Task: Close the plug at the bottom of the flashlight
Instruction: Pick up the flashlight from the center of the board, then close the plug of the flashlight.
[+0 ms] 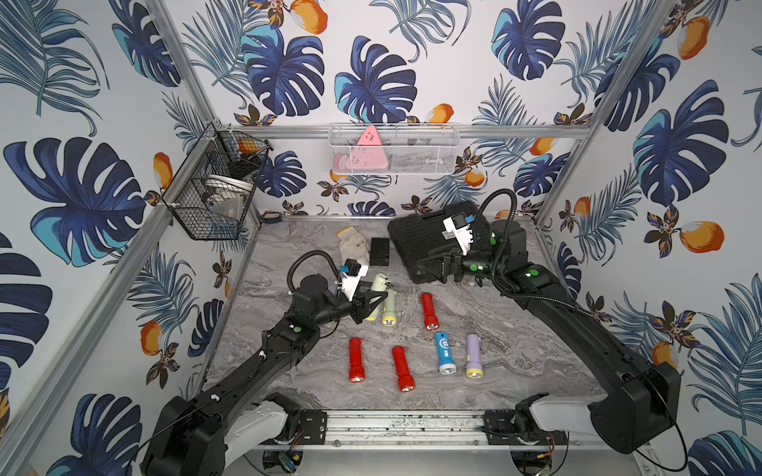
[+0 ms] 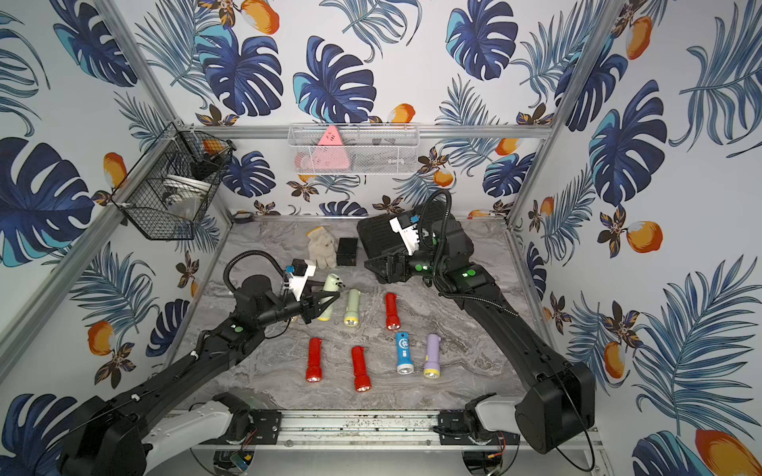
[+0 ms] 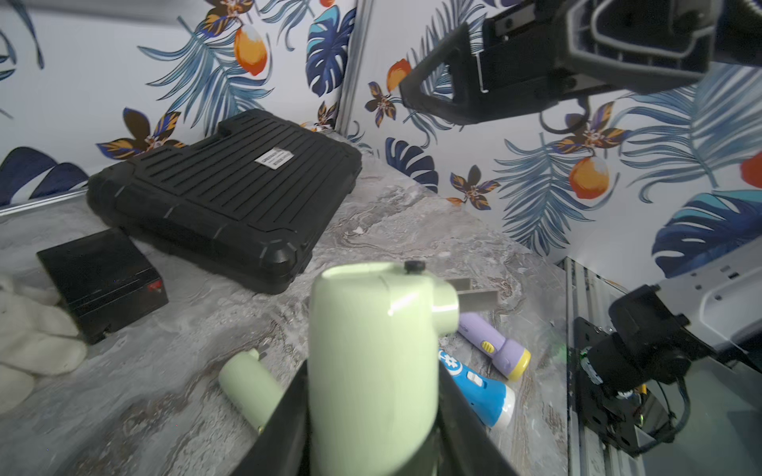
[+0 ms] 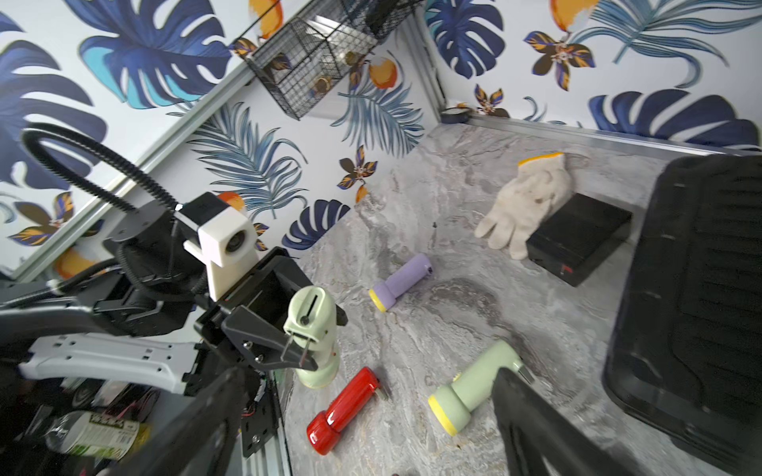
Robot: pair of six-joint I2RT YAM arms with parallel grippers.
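L gripper (image 1: 377, 303) pinches pale-green flashlight (image 3: 371, 350) mid-body; long axis stands roughly upright across jaws, plug prongs (image 3: 480, 297) at top end, prob. unfolded. R gripper (image 1: 426, 270) spread, empty, well beyond that end; I'd push w/ R.

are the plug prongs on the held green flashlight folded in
No, the prongs stick out from the green flashlight in the left gripper.
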